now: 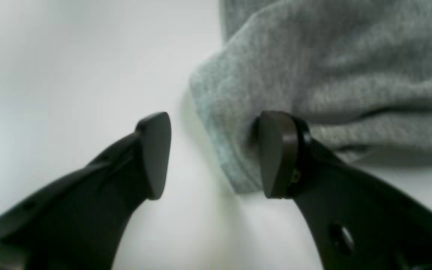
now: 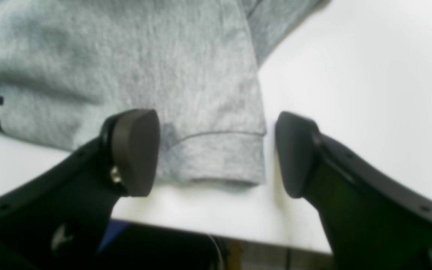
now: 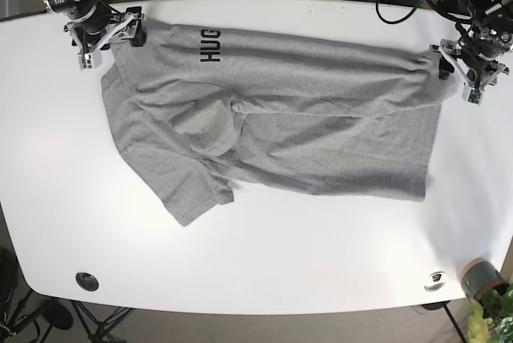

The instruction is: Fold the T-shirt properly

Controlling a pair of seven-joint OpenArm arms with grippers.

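With both grippers spread, right gripper [image 2: 216,153] straddles the T-shirt [image 3: 272,119] sleeve hem [image 2: 212,161], left gripper [image 1: 214,155] its far-right corner.

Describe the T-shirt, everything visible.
The T-shirt is heather-grey knit with black lettering near the collar end, lying on the white table, partly folded lengthwise so one long edge is doubled over the body. One sleeve sticks out toward the near edge; the cloth is wrinkled around the middle. The right claw is open, straddling a hemmed corner. The left claw is open at the opposite end, one fingertip pressing against the fabric edge.
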